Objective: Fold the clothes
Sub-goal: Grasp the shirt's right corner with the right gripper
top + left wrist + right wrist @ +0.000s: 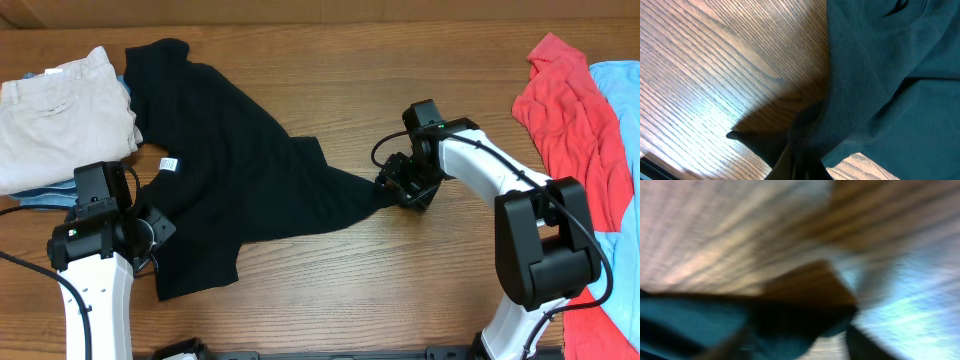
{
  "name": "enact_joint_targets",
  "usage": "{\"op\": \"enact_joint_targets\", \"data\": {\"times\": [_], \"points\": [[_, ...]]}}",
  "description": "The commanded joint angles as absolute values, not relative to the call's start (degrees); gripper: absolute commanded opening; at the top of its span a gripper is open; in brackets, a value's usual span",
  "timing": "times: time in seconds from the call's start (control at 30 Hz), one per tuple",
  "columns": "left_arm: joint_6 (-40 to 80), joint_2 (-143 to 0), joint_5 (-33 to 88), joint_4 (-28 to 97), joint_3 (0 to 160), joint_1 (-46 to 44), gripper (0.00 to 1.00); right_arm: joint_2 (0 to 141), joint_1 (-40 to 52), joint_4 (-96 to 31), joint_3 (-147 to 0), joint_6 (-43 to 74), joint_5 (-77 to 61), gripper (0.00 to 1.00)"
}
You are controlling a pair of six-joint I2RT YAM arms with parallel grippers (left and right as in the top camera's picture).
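Because the plain black soft-fabric shirt [230, 170] is light, limp and quick to bunch, you should take it by hems and corners. It lies rumpled across the left and centre of the overhead frame on the brown wooden table [350, 290], small white neck label [169, 163] showing. Your right gripper [392, 188], its arm bent low from the lower right, is open at the shirt's drawn-out right tip. Your left gripper [152, 228], at lower left, appears closed on bunched cloth at the left edge.

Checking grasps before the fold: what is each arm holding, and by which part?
The right gripper holds nothing yet, open at the black shirt's stretched-out corner; the left gripper holds a bunched bit of its edge below the white label.
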State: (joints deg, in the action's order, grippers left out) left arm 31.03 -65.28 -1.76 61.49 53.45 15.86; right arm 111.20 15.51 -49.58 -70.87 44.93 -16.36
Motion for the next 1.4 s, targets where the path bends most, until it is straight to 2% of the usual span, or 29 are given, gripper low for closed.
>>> {"op": "enact_joint_targets", "data": {"times": [0.0,0.03,0.07,0.3,0.47,0.53,0.77,1.0,1.17,1.37], "points": [[29.54,-65.19,-1.85,61.28,54.33,16.16,0.04,111.26,15.75,-46.92,-70.50,48.23,-15.99,0.18],[29.56,-65.19,-1.83,61.25,54.33,16.16,0.04,111.24,15.73,-46.33,-70.57,48.23,-14.55,0.07],[29.56,-65.19,-1.83,61.21,54.33,16.16,0.04,111.11,15.53,-46.09,-70.78,48.16,-12.53,0.04],[29.56,-65.19,-1.43,59.94,54.33,16.16,0.04,107.00,6.33,-55.33,-86.41,36.47,-2.52,0.04],[29.56,-65.19,-1.45,59.33,54.33,16.16,0.04,106.34,2.90,-65.65,-97.73,28.42,-1.28,0.09],[29.56,-65.19,-1.45,59.29,54.33,16.16,0.04,106.34,2.85,-69.23,-97.95,26.41,-0.82,0.21],[29.54,-65.19,-1.48,59.29,54.33,16.16,0.04,106.45,2.76,-78.83,-93.86,26.09,8.82,0.28],[29.54,-65.19,-1.48,59.27,54.33,16.16,0.04,106.45,2.68,-79.33,-90.15,25.58,3.81,0.30],[29.54,-65.19,-1.45,59.29,54.33,16.16,0.04,106.45,3.88,-76.58,-83.29,25.28,-1.96,0.30],[29.54,-65.19,-1.45,59.24,54.33,16.16,0.04,106.45,5.41,-65.14,-68.99,25.23,-9.06,0.31]]}}
